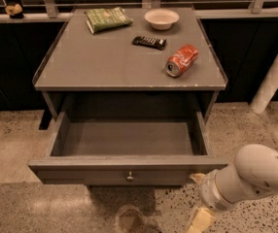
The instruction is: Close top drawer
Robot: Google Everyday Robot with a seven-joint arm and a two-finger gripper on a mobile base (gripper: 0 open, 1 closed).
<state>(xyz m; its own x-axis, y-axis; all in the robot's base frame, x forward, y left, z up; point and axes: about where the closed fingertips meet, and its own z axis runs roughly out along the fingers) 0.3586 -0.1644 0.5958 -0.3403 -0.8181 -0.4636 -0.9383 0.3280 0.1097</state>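
The top drawer point(129, 171) of the grey cabinet stands pulled far out, and its inside shows nothing in it. Its flat front panel carries a small round metal knob point(130, 176) at the centre. My white arm comes in from the lower right. My gripper point(199, 216) hangs low beside the drawer's right front corner, a little below the front panel, with pale yellow fingers point(200, 220) pointing down and left. It touches nothing. The lower drawers are hidden under the open one.
On the cabinet top point(105, 62) lie a green snack bag point(108, 19), a white bowl point(162, 18), a dark bar point(149, 42) and a red soda can point(182, 60) on its side. A white post point(275, 74) stands at the right. Speckled floor point(12, 135) surrounds the cabinet.
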